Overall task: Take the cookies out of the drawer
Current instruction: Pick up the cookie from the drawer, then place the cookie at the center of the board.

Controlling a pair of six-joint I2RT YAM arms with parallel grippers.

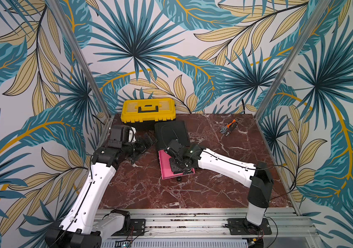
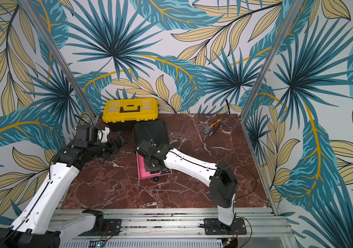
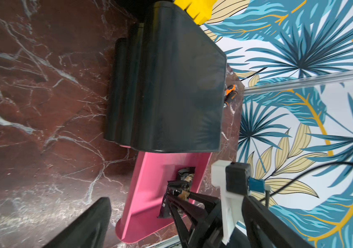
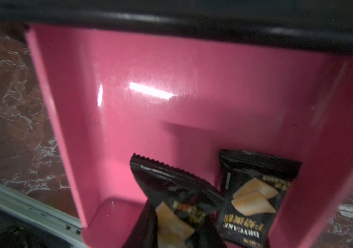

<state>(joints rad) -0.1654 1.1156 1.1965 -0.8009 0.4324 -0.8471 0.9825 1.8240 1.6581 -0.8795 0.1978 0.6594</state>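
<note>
step in hand: grasp; right gripper (image 3: 178,191) stood inside the open pink drawer (image 4: 128,107), jaws narrow on the gripped packet (image 4: 171,204), apparently pinching it.
location: front half of the drawer; loose packet (image 4: 255,193) lay flat just beside, near a side wall.
axis: lengthwise along the drawer's depth, tilted, serrated end toward the black cabinet (image 3: 171,85).
next move: probably a lift clear of the drawer walls.

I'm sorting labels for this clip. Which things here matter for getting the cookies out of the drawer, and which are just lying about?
For the job: pink drawer; tilted black packet; flat black packet beside it; black cabinet that the drawer slides from.

Lying about: yellow toolbox; orange-handled wrench.
</note>
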